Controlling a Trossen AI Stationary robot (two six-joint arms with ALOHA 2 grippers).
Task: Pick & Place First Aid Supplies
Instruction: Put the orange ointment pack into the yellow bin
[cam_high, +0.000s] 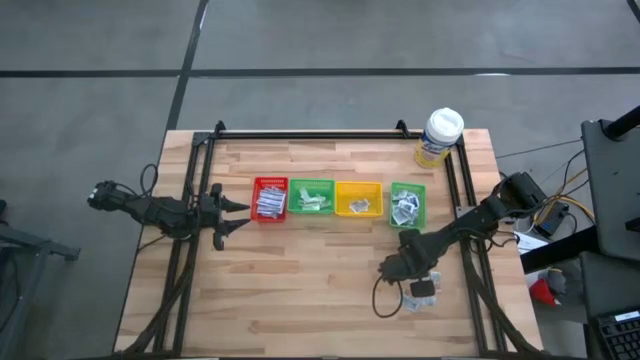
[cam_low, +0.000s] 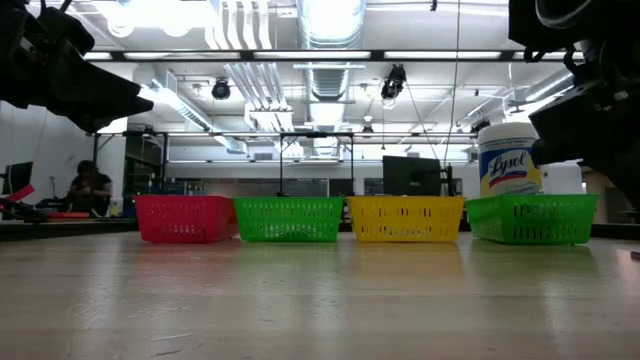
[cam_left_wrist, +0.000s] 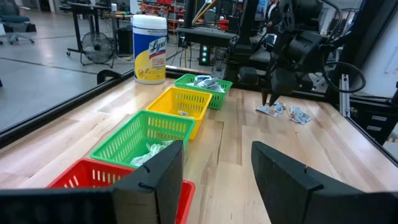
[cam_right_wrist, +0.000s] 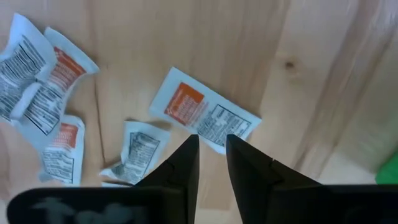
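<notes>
High view: four small mesh-walled plastic trays stand in a row across the middle of the worktop (cam_high: 300, 290), a butcher-block top of pale wood strips with visible grain and a dark knot or two. From the left arm's side the order is red tray (cam_high: 270, 199), green tray (cam_high: 312, 197), yellow tray (cam_high: 358, 198), second green tray (cam_high: 407, 204). Each holds some flat paper packets. A cylindrical wipes tub (cam_high: 439, 137), white lid and yellow label, stands upright behind the second green tray near the far corner on the right arm's side.

Loose packets (cam_high: 418, 293) lie on bare wood in front of the second green tray. Right wrist view shows them as thin, slightly crumpled white rectangles with fine black print; several have an orange patch. One larger orange-patch packet (cam_right_wrist: 205, 111) lies flat and separate.

Right end effector (cam_right_wrist: 212, 142) hangs directly over that packet's edge, fingers (cam_right_wrist: 186, 158) narrowly parted with a slim gap, gripping nothing visible. Left end effector (cam_high: 238, 217) waits just beside the red tray, fingers (cam_left_wrist: 155, 177) partly open, empty.

Black metal rails frame the worktop. Low view: an open workshop lies beyond, with ceiling ducts, strip lights and a seated person (cam_low: 90, 188) at a far desk. Floor is grey concrete.
</notes>
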